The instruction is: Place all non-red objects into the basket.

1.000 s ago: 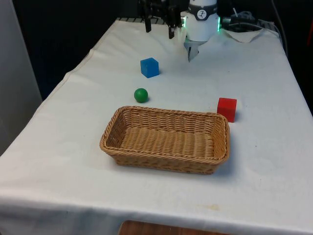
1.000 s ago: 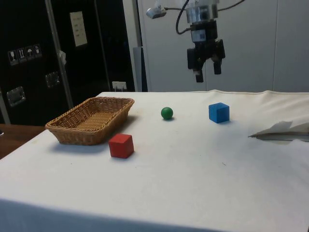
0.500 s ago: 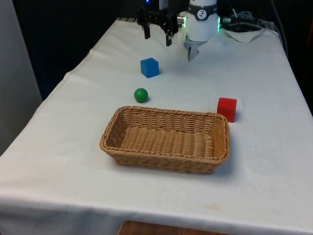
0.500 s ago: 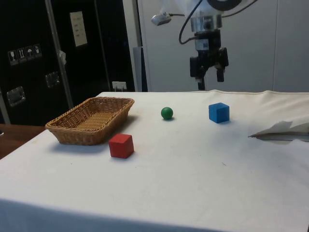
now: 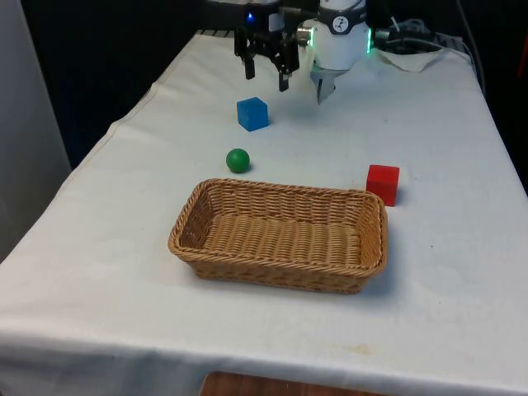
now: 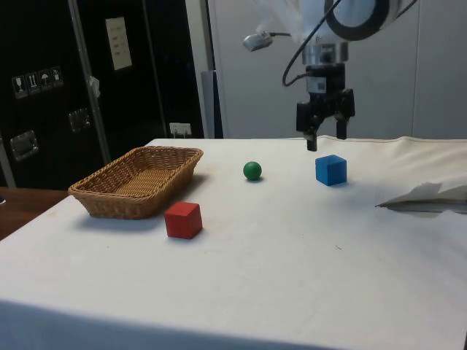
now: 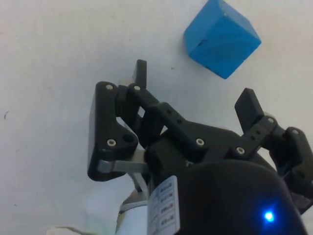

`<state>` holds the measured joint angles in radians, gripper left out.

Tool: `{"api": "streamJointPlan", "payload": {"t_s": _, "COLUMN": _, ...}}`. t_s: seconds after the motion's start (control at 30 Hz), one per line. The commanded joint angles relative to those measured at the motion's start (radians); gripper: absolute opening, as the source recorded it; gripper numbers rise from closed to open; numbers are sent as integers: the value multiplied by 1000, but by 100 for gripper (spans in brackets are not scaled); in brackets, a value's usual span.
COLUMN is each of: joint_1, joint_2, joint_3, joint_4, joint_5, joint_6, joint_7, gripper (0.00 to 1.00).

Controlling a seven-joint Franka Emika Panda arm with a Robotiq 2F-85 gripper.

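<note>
A blue cube [image 5: 252,114] sits on the white cloth, and my gripper [image 5: 266,78] hangs open a short way above and just behind it, holding nothing. The side view puts the gripper [image 6: 326,141] slightly above the cube [image 6: 330,170]. In the wrist view the cube [image 7: 221,38] lies ahead of the open gripper [image 7: 194,85], outside the gap. A green ball [image 5: 238,160] rests between the cube and the wicker basket [image 5: 186,216], and it also shows in the side view [image 6: 252,170]. A red cube [image 5: 383,183] stands by the basket's far corner on the front view's right.
The basket [image 6: 102,198] holds nothing. Crumpled white material [image 6: 430,198] lies near the robot's end of the table. The red cube [image 6: 182,219] stands close beside the basket.
The gripper has come down and shifted towards the blue cube, staying open. The cubes, the ball and the basket have not moved.
</note>
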<state>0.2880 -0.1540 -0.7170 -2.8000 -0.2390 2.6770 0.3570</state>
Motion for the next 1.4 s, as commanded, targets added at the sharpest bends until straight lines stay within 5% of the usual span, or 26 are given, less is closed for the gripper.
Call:
{"api": "streamJointPlan", "payload": {"t_s": 0.0, "joint_1": -2, "joint_2": 2, "joint_3": -7, "joint_4": -6, "joint_5": 3, "joint_6": 19, "joint_7": -4, "gripper": 100}}
{"api": "streamJointPlan", "payload": {"t_s": 0.7, "joint_1": 2, "joint_2": 83, "joint_3": -80, "joint_4": -1, "joint_5": 23, "joint_6": 87, "joint_7": -34, "gripper": 100}}
{"api": "streamJointPlan", "payload": {"t_s": 0.83, "joint_1": 1, "joint_2": 115, "joint_3": -79, "joint_4": 7, "joint_5": 16, "joint_6": 97, "joint_7": -17, "gripper": 100}}
{"api": "streamJointPlan", "payload": {"t_s": 1.03, "joint_1": 7, "joint_2": 134, "joint_3": -73, "joint_4": -1, "joint_5": 87, "joint_6": 134, "joint_7": -39, "gripper": 100}}
{"api": "streamJointPlan", "payload": {"t_s": 1.07, "joint_1": 4, "joint_2": 153, "joint_3": -76, "joint_4": 9, "joint_5": 59, "joint_6": 133, "joint_7": -22, "gripper": 100}}
{"api": "streamJointPlan", "payload": {"t_s": 1.37, "joint_1": 10, "joint_2": 166, "joint_3": -51, "joint_4": 19, "joint_5": 170, "joint_6": 138, "joint_7": -52, "gripper": 100}}
